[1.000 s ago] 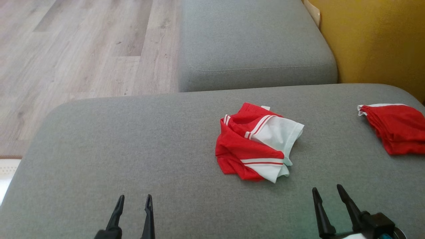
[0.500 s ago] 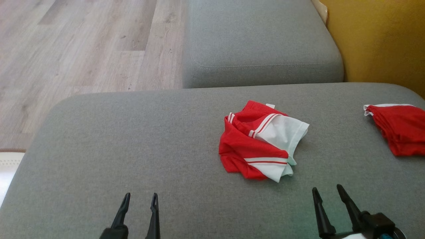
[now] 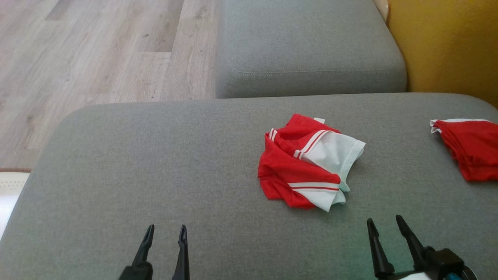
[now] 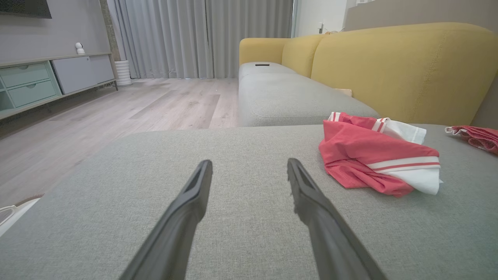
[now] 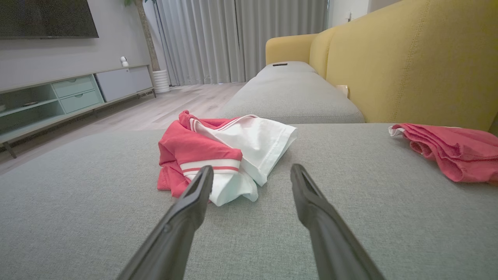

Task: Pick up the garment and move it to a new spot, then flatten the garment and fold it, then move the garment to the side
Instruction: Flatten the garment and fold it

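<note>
A crumpled red and white garment [image 3: 307, 163] with striped trim lies on the grey cushion [image 3: 155, 163], right of centre. The left wrist view has the garment [image 4: 373, 155] ahead to the right, and in the right wrist view the garment [image 5: 218, 155] lies just beyond the fingers. My left gripper [image 3: 165, 231] hovers open over the cushion's near edge, well left of the garment. My right gripper [image 3: 383, 223] is open too, a short way in front of the garment's near right corner. Neither holds anything.
A second red garment [image 3: 470, 146] lies folded at the cushion's right edge. Beyond is another grey seat cushion [image 3: 307, 42] and the yellow sofa back [image 3: 447, 46]. Wood floor [image 3: 89, 54] is to the left, with a low TV cabinet [image 5: 70, 97] across the room.
The whole head picture has shifted a little as the camera moved. The garments lie as before and both grippers stay open.
</note>
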Robot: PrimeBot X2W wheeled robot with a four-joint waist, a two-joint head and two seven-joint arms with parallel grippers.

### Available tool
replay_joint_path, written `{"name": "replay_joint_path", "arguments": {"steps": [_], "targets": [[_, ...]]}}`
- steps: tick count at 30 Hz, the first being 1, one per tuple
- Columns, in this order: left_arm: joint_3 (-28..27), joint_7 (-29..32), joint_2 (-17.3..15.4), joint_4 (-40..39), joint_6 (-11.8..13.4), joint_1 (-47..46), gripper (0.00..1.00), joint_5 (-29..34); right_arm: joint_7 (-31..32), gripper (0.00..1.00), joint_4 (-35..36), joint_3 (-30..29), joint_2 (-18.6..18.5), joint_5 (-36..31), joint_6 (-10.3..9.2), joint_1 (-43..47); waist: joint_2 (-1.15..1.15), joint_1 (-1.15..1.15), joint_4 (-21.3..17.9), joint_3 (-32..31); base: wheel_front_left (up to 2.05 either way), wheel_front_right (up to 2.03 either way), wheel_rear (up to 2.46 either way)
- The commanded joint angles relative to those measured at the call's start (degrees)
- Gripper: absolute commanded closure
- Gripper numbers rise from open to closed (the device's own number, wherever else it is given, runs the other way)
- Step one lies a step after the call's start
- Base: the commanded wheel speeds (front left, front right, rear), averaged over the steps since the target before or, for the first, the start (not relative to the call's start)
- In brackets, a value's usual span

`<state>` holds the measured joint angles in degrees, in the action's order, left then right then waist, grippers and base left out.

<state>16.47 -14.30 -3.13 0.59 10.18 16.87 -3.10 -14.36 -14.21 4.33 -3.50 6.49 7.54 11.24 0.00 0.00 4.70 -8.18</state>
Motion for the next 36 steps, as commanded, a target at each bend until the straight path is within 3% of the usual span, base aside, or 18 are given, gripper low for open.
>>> {"name": "replay_joint_path", "arguments": {"steps": [1, 7, 13, 18, 25, 28, 36], "targets": [[-1.12, -0.70, 0.25, -1.60, 0.61, -3.84, 0.00, 0.54, -0.63, 0.00, 1.84, 1.14, -0.71, -0.22, -0.05, -2.88, 0.00, 0.00, 0.01, 0.12, 0.00, 0.00, 0.00], [-0.13, -0.70, 0.25, -1.39, 0.93, -4.35, 0.00, 0.60, -0.63, 0.00, 1.84, 1.35, -1.22, -0.12, -0.05, -3.22, 0.00, 0.00, 0.21, 0.87, 0.00, 0.00, 0.00], [4.17, -0.70, 0.25, 0.21, -0.65, -7.52, 0.00, -0.05, -0.63, 0.00, 3.01, 1.03, -2.24, -0.37, -0.05, -4.63, 0.00, 0.00, -1.10, 3.37, 0.00, 0.00, 0.00], [11.78, -0.70, 0.25, 4.26, -2.64, -14.11, 0.00, -1.40, -0.63, 0.00, 5.97, 0.03, -3.07, -1.21, -0.05, -6.97, 0.00, 0.00, -4.51, 6.96, 0.00, 0.00, 0.00], [26.21, -0.70, 0.25, 15.75, -4.77, -28.80, 0.00, -4.52, -0.63, 0.00, 10.17, -1.03, -4.66, -1.07, -0.05, -11.86, 0.00, 0.00, -10.92, 14.20, 0.00, 0.00, 0.00], [29.90, -0.70, 0.25, 19.46, -4.53, -33.62, 0.00, -5.66, -0.63, 0.00, 11.03, -0.70, -4.96, -0.74, -0.05, -13.47, 0.00, 0.00, -13.02, 16.59, 0.00, 0.00, 0.00], [40.15, -0.70, 0.25, 30.13, -0.85, -47.73, 0.00, -12.32, -0.63, 0.00, 11.57, -0.43, -5.31, 0.73, -0.05, -17.61, 0.00, 0.00, -18.97, 22.75, 0.00, 0.00, 0.00]]}}
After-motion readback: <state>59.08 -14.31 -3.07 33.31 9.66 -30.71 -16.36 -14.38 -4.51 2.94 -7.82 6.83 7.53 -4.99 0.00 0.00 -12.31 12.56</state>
